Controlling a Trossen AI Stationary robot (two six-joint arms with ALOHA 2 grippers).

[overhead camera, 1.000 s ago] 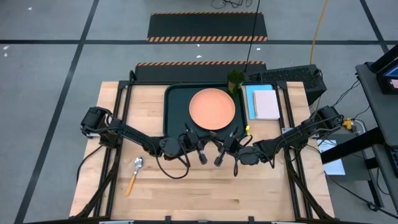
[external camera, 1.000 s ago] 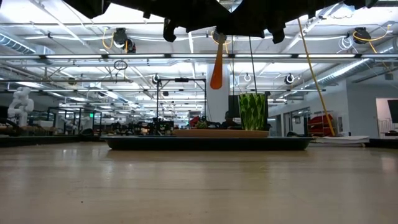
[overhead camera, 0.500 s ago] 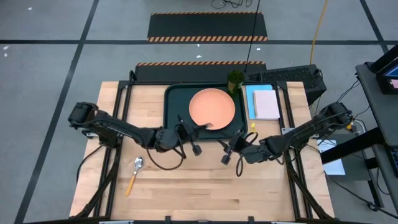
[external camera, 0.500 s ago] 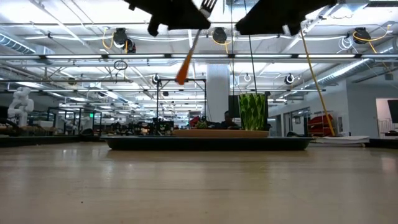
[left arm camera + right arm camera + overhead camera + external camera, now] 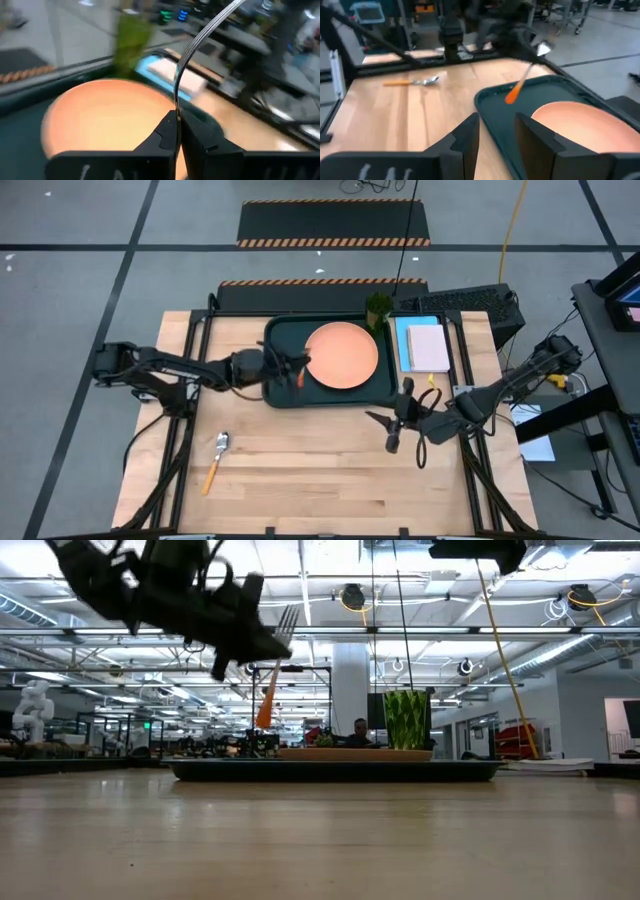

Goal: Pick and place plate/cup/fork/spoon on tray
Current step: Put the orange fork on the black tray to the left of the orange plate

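The round salmon-orange plate [image 5: 341, 355] already lies flat inside the big dark green-black rectangular tray [image 5: 280, 390], and the small translucent dark green cup [image 5: 378, 309] stands at the tray's far right corner, seemingly just inside the rim, though from the low view I cannot be sure. So two of the four pieces look placed. The third is in the air: the left gripper [image 5: 285, 367] hangs over the tray's left part, beside the plate, its fingers pinched tight on the little fork with the silver prongs and orange handle [image 5: 271, 680], prongs up and handle dangling clear above the tray. What remains, I'd judge, is to lower and let go of that fork, then fetch the small spoon with the silver bowl and orange handle [image 5: 216, 460], which lies alone on the bare wood near the table's left front, well apart from the tray. The right gripper [image 5: 393, 425] waits over the table just off the tray's near right corner, fingers spread and holding nothing. Room is tight beneath the fork: only the strip of tray between its left rim and the plate's edge. The spoon has open tabletop all around it. A pink-and-blue notepad [image 5: 427, 346] sits just beside the tray's right rim.
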